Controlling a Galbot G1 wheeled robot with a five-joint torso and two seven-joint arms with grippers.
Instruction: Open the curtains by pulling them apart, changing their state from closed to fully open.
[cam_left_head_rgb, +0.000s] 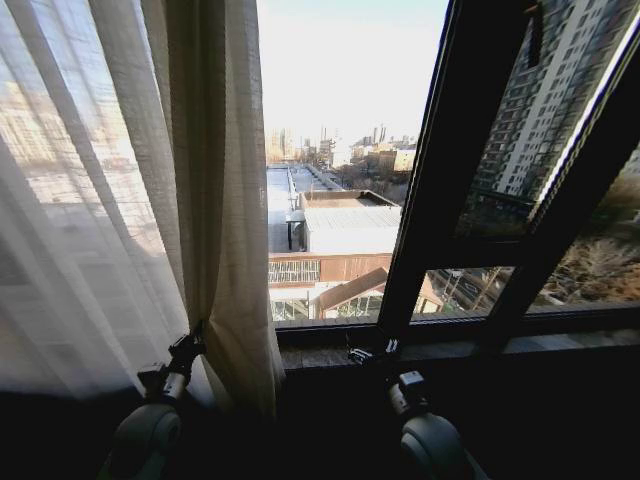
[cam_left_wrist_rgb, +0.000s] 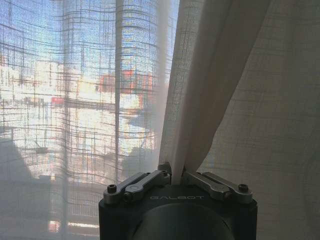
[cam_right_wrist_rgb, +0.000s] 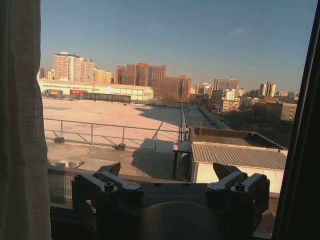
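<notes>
The curtains (cam_left_head_rgb: 120, 200) are sheer cream pleated fabric, hanging over the left part of the window, with a bunched fold (cam_left_head_rgb: 225, 230) at their inner edge. My left gripper (cam_left_head_rgb: 190, 345) is low at that fold. In the left wrist view it (cam_left_wrist_rgb: 176, 172) is shut on a pinched pleat of the curtain (cam_left_wrist_rgb: 200, 90). My right gripper (cam_left_head_rgb: 366, 353) sits at the window sill in front of bare glass. Its jaws (cam_right_wrist_rgb: 167, 170) stand open with nothing between them. A curtain edge (cam_right_wrist_rgb: 20, 125) hangs off to that gripper's side.
Dark window frame bars (cam_left_head_rgb: 450, 150) slant across the right half of the window. The sill (cam_left_head_rgb: 480, 345) runs along the bottom, with a dark wall below it. Rooftops and city buildings (cam_left_head_rgb: 340, 230) show through the uncovered glass.
</notes>
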